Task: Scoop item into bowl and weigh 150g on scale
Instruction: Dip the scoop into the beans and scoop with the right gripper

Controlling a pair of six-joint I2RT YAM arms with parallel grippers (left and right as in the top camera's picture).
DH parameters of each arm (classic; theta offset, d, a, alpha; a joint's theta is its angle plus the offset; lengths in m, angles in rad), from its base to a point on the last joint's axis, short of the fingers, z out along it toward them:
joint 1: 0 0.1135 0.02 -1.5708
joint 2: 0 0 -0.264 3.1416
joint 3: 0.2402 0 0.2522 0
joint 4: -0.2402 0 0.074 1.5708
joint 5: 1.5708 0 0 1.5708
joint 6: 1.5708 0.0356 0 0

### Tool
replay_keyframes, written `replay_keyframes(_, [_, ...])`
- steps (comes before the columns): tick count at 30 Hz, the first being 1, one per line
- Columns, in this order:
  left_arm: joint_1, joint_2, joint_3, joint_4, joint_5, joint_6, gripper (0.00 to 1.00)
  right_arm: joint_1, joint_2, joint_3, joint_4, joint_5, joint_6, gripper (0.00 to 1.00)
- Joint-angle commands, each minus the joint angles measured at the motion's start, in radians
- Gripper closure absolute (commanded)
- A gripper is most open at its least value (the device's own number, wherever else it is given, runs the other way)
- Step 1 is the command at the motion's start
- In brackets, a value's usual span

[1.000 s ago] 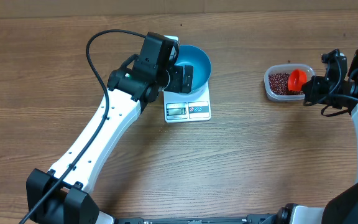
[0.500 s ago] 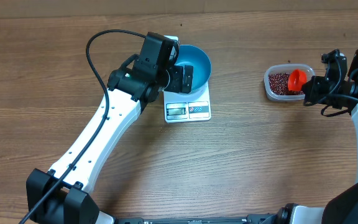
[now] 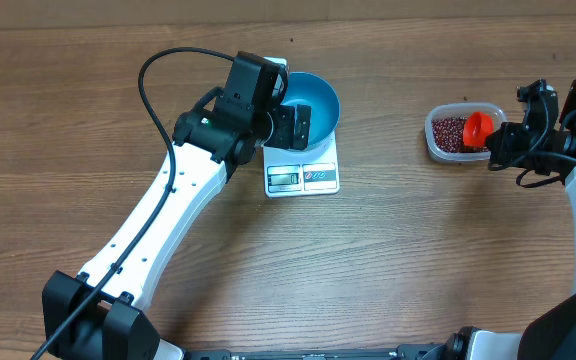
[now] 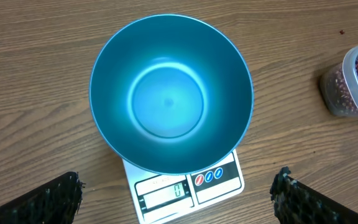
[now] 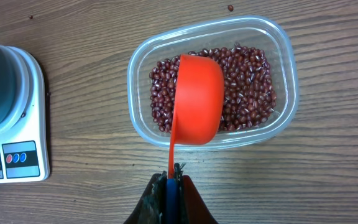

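The blue bowl (image 3: 316,100) stands empty on the white scale (image 3: 304,178), whose display shows zero. My left gripper (image 3: 293,126) hovers over the bowl's near side, open. In the left wrist view its fingertips (image 4: 55,199) stand wide to either side of the scale (image 4: 219,190), with the bowl (image 4: 169,93) below. My right gripper (image 5: 173,179) is shut on the handle of an orange scoop (image 5: 197,99). The scoop's cup sits over the red-brown beans (image 5: 250,81) in the clear tub (image 5: 284,99), its outer side facing the camera.
The tub (image 3: 435,146) stands at the right of the wooden table, apart from the scale. A single stray bean (image 5: 230,8) lies behind the tub. The left arm (image 3: 158,220) stretches diagonally from the front left toward the scale.
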Motion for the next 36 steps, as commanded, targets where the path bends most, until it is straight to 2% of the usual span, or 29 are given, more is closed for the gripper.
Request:
replay_keyframes(1, [0.005,0.010,0.028,0.002,-0.006,0.016,0.00,0.000,-0.002,0.007,0.005,-0.006,-0.005,0.96])
replay_keyframes(36, [0.006,0.010,0.028,-0.006,-0.009,0.016,0.00,0.000,-0.002,0.007,-0.003,-0.066,-0.004,0.96])
